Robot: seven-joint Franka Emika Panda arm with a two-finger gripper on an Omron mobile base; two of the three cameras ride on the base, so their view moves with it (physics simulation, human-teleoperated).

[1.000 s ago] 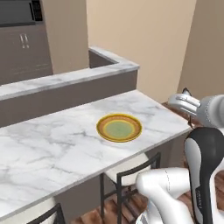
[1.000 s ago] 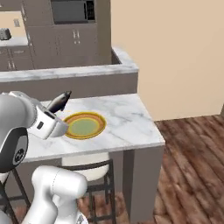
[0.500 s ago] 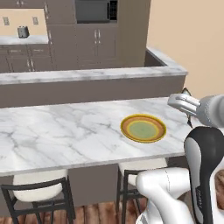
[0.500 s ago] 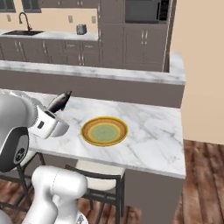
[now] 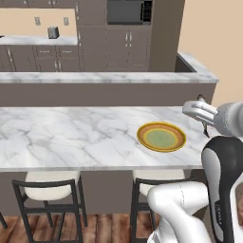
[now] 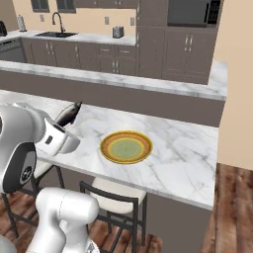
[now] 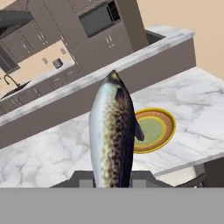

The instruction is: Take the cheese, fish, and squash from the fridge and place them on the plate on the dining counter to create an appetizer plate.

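My gripper [image 7: 111, 177] is shut on the fish [image 7: 113, 135], a slim speckled dark body with a pale belly that stands up between the fingers. From the right base view the fish [image 6: 68, 113] pokes up out of the gripper [image 6: 63, 121], above the near left part of the dining counter [image 6: 183, 153]. The plate [image 6: 126, 147], yellow-orange rimmed with an olive centre, lies flat on the white marble a little right of the hand. In the left base view the gripper [image 5: 203, 114] hovers just right of the plate [image 5: 161, 136]. Behind the fish shows the plate [image 7: 156, 127].
A raised white-marble-topped ledge [image 5: 109, 78] runs behind the counter. Stools with white seats [image 5: 47, 185] [image 6: 118, 197] stand under its near edge. Brown cabinets with a microwave [image 5: 128, 10] fill the back wall. A beige wall [image 6: 237, 99] bounds the right side.
The whole picture has shifted, so the base has driven along the counter. The fish stays in the shut gripper, and the plate lies where it was on the counter.
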